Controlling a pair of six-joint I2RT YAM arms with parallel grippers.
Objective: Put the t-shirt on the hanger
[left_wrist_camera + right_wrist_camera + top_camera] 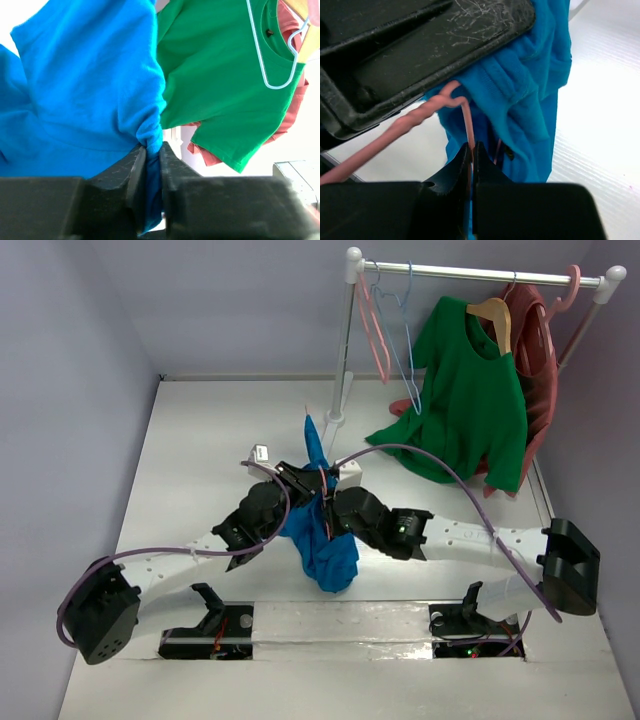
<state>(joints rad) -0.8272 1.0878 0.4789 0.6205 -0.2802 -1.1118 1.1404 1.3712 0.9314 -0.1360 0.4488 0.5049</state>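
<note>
white surface (200, 440): carries both arms. the work hangs over its middle in the top view.
blue t-shirt (322, 530): centre of the top view, bunched and dangling between the two hands, one corner pulled up to a point.
left hand (152, 150): bottom centre of its own view, narrow, pinching a fold of the t-shirt.
right hand (471, 150): bottom centre of its own view, clamped thin on the hanger wire just below the twisted neck.
pink hanger (420, 117): neck at centre left of the right wrist view, wire running down beside the cloth.
step in hand: likely feeding the hanger into the t-shirt. it would go best with the wire held steady while the left hand draws the cloth open and over one shoulder, slowly, so the wire does not snag or twist.
hidden: the hanger's shoulders and hook, the neck opening, and whether any wire is already inside the t-shirt. whether the hem touches the surface cannot be told.
</note>
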